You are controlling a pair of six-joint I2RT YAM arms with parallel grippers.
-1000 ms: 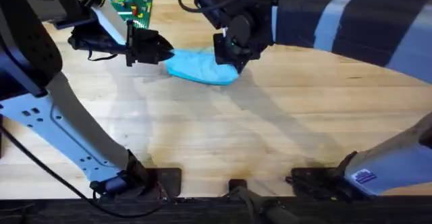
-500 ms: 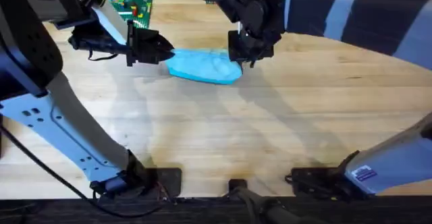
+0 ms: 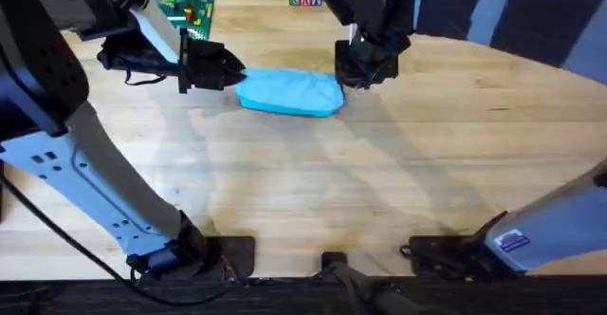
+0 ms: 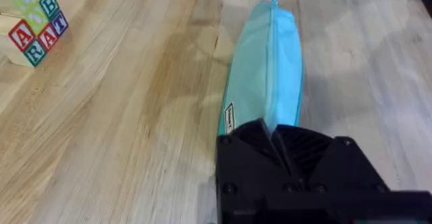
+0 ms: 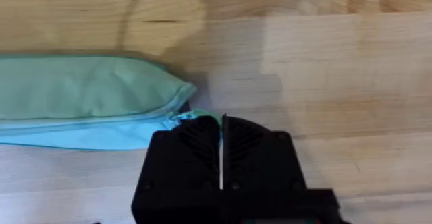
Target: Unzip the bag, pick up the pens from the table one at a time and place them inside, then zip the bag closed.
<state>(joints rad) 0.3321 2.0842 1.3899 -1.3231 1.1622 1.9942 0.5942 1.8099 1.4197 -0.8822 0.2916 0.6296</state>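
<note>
Overhead: 2 tools [image 3: 230,71] [image 3: 353,74] pinch soft oval blue bag [image 3: 289,92] ends, zipped.

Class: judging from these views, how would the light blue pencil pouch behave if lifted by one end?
The pencil pouch would probably sag: its fabric looks soft and creased. It likely weighs little, held up by its ends. It seems unlikely to roll, held between both hands.

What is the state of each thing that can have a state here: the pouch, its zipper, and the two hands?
Light blue pencil pouch: held up above the table, stretched between both hands.
Zipper: closed along the visible length.
Zipper pull tab: pinched at the pouch's right end.
Left hand: shut on the pouch's left end.
Right hand: shut on the pull tab.
Alphabet blocks: stacked, untouched.
</note>
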